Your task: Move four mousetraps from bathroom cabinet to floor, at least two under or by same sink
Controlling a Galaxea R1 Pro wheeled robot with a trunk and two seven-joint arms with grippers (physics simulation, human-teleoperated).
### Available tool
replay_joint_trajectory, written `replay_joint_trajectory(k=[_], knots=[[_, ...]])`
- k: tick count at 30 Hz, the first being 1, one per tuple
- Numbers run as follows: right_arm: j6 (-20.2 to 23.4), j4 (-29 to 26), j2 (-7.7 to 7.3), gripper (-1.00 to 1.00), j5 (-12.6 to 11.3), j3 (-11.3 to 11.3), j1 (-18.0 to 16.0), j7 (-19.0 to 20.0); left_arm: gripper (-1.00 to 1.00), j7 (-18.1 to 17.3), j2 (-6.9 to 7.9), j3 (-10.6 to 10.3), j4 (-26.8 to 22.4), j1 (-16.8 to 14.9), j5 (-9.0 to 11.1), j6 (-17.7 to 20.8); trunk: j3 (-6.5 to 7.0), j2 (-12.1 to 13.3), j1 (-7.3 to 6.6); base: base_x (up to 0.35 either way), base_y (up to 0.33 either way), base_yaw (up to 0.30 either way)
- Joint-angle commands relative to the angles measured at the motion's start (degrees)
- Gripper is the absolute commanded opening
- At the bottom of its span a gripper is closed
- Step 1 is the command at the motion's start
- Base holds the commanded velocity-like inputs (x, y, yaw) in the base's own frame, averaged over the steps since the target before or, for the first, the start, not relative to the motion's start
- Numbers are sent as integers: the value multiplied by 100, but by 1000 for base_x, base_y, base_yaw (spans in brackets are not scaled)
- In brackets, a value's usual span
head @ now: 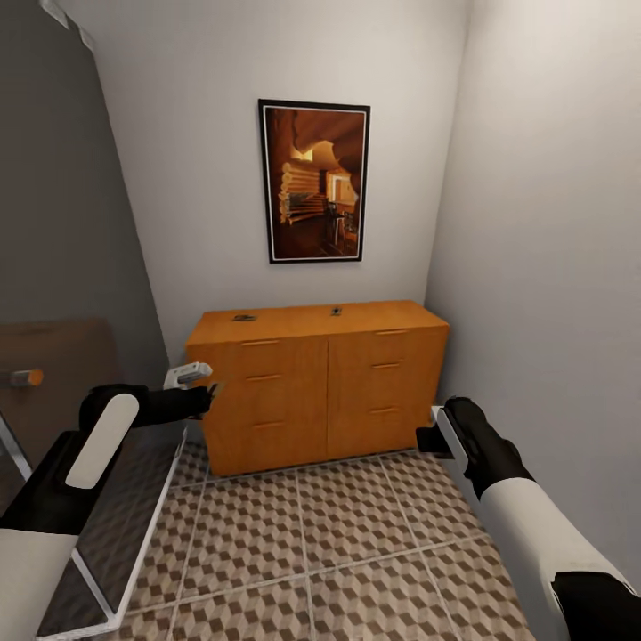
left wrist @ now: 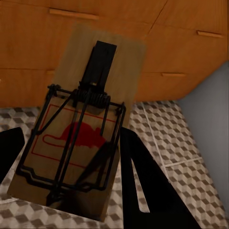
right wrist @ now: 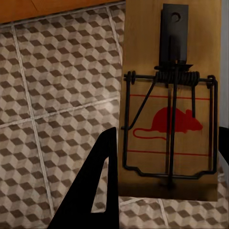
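Both arms carry a mousetrap in front of the cabinet.

The left gripper has its jaws closed on a mousetrap; the right gripper likewise clamps a second mousetrap. Two more mousetraps lie on top of the orange cabinet at frame centre, above the cube-patterned bathroom floor.

Two small dark objects on the cabinet top are too small to identify.

head camera facing cabinet, wrist cameras floorward
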Motion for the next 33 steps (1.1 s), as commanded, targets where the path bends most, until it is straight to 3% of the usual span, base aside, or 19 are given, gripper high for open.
replay_joint_trajectory(k=[1, 33], knots=[[20, -5, -1, -100, -45, 4, -4, -48, -100, 60, 5, -10, -5, -5, 59, 7, -7, -4, -4, -334, 0, 0], [20, -5, -1, -100, -45, 4, -4, -56, -100, 63, 5, -10, 22, -5, 59, -11, -7, -4, -4, -334, 0, 0]])
